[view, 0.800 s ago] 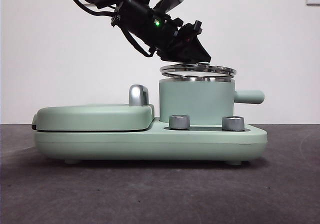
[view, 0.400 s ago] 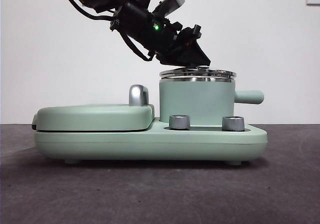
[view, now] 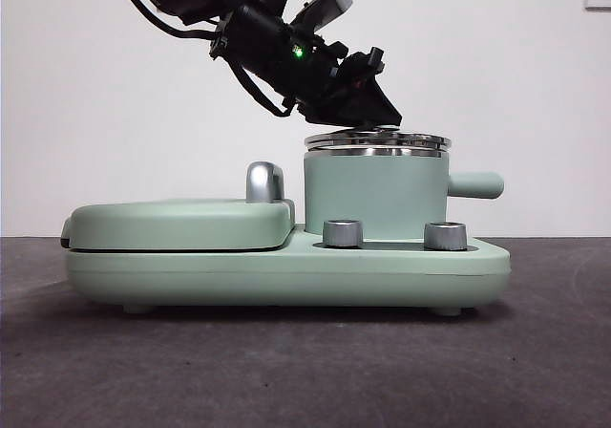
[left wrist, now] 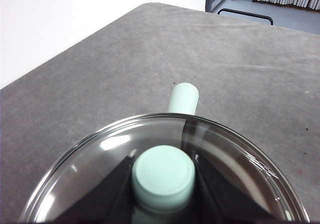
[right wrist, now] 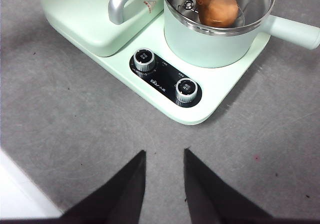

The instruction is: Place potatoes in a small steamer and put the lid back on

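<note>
Since a second earlier the lid (view: 377,140) had dropped onto the small steamer (view: 374,194), potato (right wrist: 216,6) inside. The left gripper (left wrist: 163,184) clasped its knob (left wrist: 163,178); the right gripper (right wrist: 164,176), slightly parted, hung empty nearer.

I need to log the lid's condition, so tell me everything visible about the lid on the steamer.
The lid is round, of clear glass with a shiny steel rim and a small mint-green knob on top. It lies flat and level on the steel rim of the small steamer, closing it. The left end effector comes down from above with its black jaws on either side of the knob, shut on it. Through the glass, the right wrist view shows the orange-brown potato inside the pot.
</note>
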